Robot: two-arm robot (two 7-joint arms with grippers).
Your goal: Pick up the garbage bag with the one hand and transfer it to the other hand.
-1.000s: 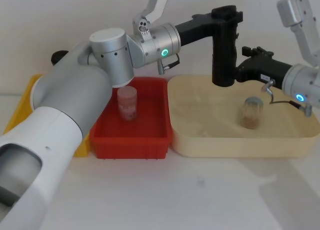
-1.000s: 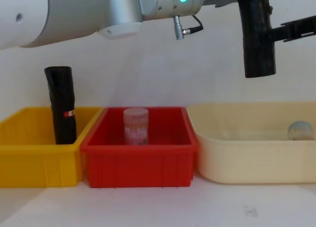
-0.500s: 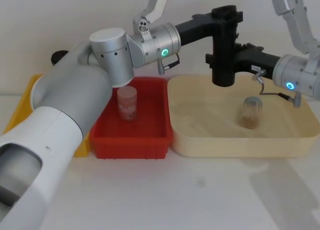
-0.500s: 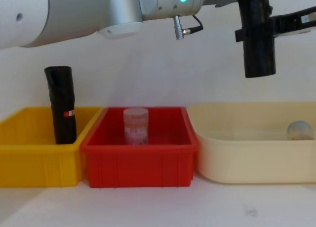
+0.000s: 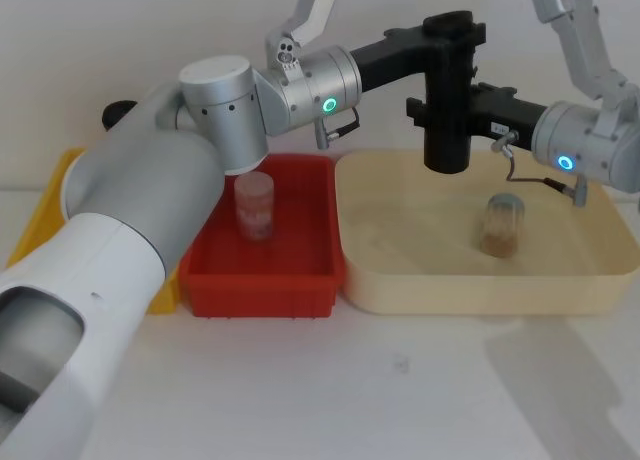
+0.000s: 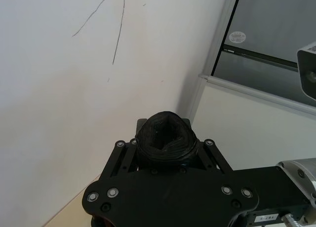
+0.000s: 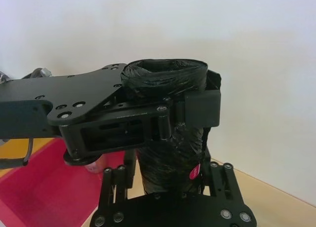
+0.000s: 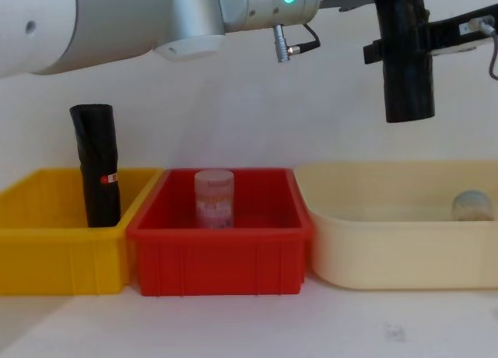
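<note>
Above the cream tray (image 5: 470, 290), left pincer (image 5: 452, 32) clenches the light, crushable bag roll (image 5: 447, 120) upright; right pincer (image 5: 432, 110) brackets its middle, closure unclear.

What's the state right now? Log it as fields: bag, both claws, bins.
garbage bag: upright, in the air above the cream tray
left claw: shut on the bag's upper end
right claw: open, jaws either side of the bag's middle
red bin: one jar standing
yellow bin: second black roll standing
</note>
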